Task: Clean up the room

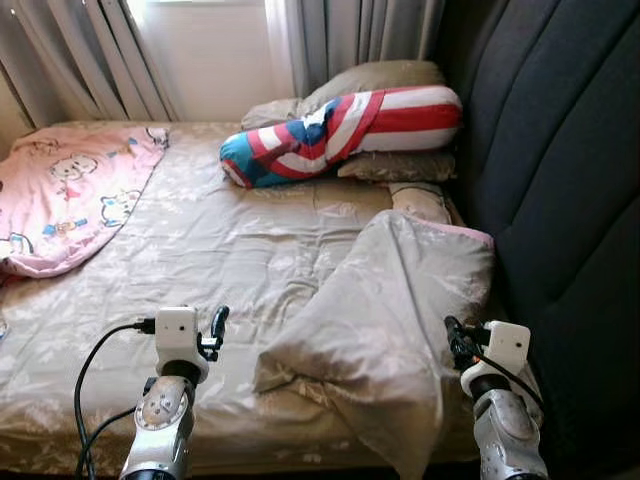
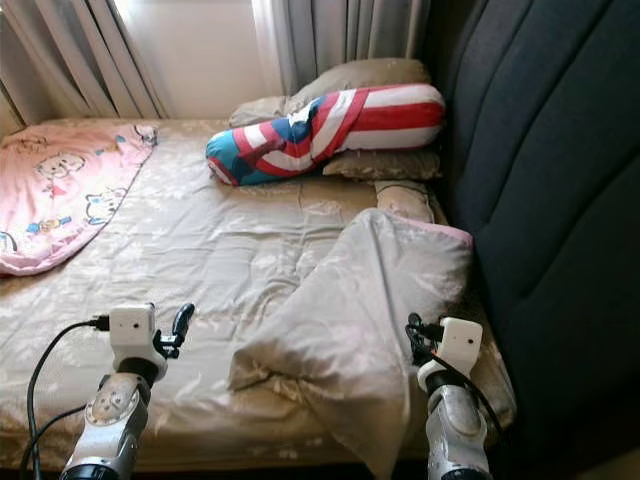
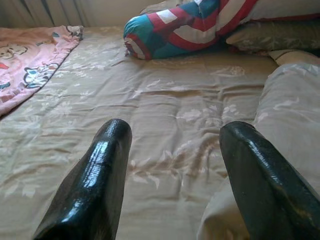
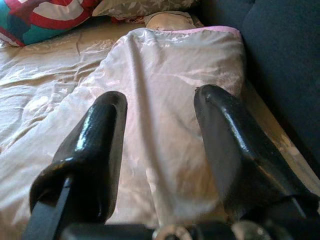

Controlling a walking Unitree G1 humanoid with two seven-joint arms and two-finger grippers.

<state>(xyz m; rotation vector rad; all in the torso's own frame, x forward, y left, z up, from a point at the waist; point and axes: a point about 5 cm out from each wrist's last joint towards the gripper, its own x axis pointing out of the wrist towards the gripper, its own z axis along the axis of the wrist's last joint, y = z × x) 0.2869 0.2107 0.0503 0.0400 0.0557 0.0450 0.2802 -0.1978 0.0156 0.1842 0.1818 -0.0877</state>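
A crumpled tan quilt (image 1: 390,310) with a pink edge lies heaped on the right side of the bed (image 1: 220,250), beside the dark headboard. A pink cartoon blanket (image 1: 70,190) is bunched at the bed's far left. A red, white and blue bolster (image 1: 340,135) rests across tan pillows (image 1: 385,78) at the back. My left gripper (image 1: 215,330) hovers open over the near part of the sheet, just left of the quilt, empty (image 3: 172,145). My right gripper (image 1: 455,340) stands open at the quilt's right edge, its fingers (image 4: 100,145) spread above the quilt fabric with nothing gripped.
The padded dark headboard (image 1: 560,200) rises along the right. Grey curtains (image 1: 330,40) and a bright window lie behind the bed. A small cream pillow (image 1: 420,200) peeks out between the quilt and the tan pillows. The sheet's middle is bare and wrinkled.
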